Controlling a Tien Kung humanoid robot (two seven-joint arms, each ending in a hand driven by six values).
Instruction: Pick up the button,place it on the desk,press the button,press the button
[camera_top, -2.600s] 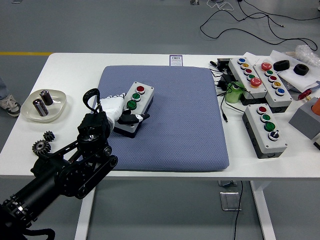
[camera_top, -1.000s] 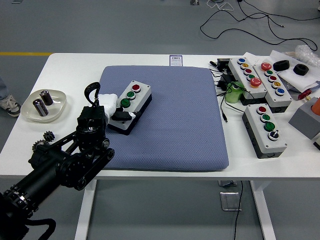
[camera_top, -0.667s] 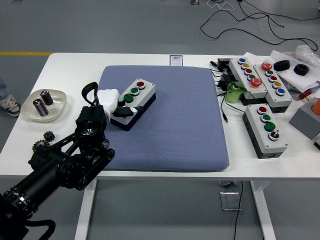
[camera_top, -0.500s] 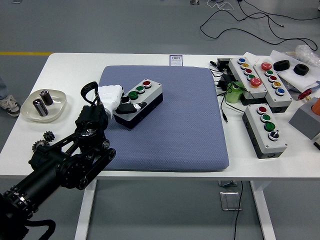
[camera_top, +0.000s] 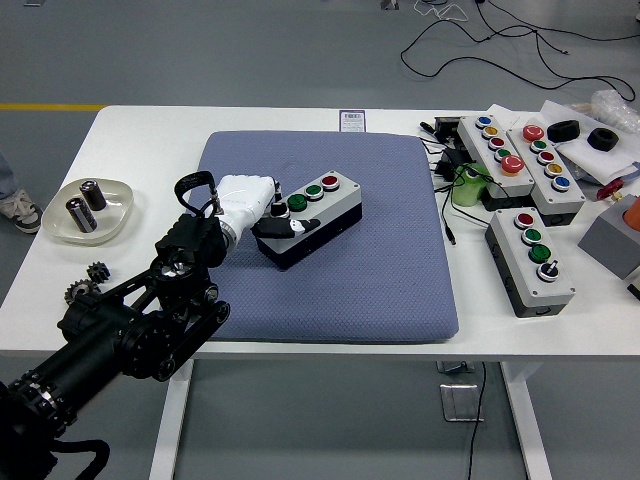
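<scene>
Gripping the grey three-button control box at its lower-left end, the white-gloved left hand is closed around it, long axis running toward the frame's upper right

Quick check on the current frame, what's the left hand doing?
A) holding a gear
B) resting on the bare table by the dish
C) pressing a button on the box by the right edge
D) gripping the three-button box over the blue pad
D: the left hand is closed on the near end of the button box, which has two green buttons and one red, over the blue pad.
</scene>
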